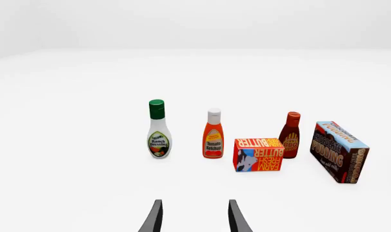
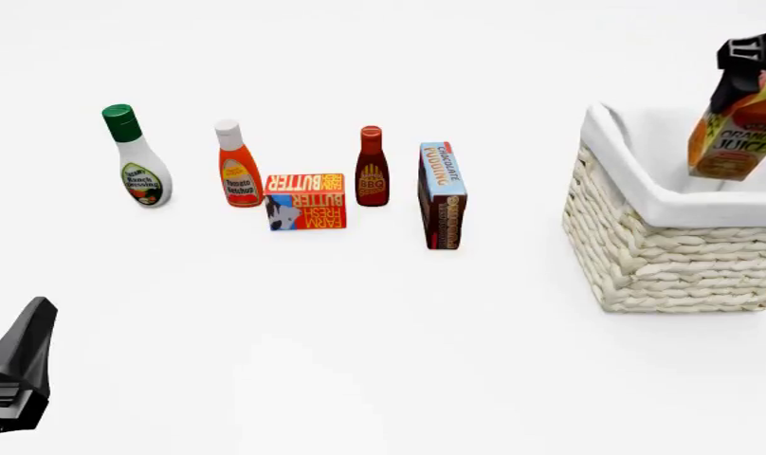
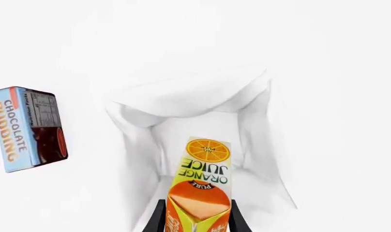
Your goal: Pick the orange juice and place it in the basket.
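Featureless white simulated tabletop [image 2: 357,360]

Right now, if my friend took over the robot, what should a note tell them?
Right gripper: shut on the orange juice, holding it in the air over the basket, tilted.
Left gripper: open, holding nothing, low near the table and facing the row of other groceries.
Done: carton picked up and carried above the basket's white liner.
Left: lower the carton into the basket, open the right gripper, then pull the arm back.
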